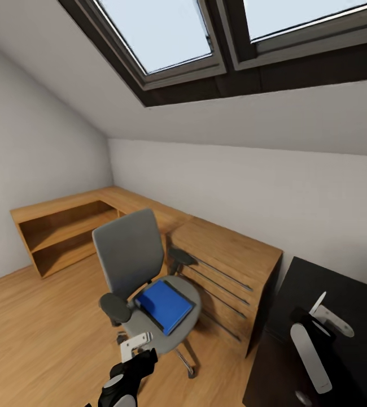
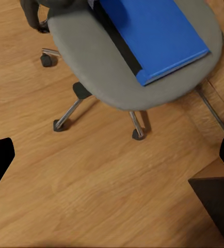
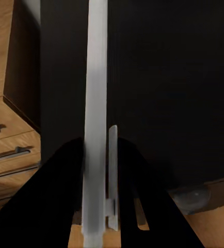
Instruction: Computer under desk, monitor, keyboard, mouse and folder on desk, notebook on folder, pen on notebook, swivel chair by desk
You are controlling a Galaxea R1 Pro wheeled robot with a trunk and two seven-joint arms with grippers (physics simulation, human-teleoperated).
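Two grippers sit nearest: the left gripper [image 1: 134,346] hangs released before the swivel chair [image 1: 131,257], and the right gripper [image 1: 319,333] is clenched on the pen [image 3: 95,124] above the desk [image 1: 353,294]. The folder [image 1: 165,305] lies on the chair's seat, at its front edge. Beyond stands a wooden drawer chest [image 1: 228,265].

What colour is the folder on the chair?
Bright blue with a black edge, clearest in the left wrist view: folder, chair.
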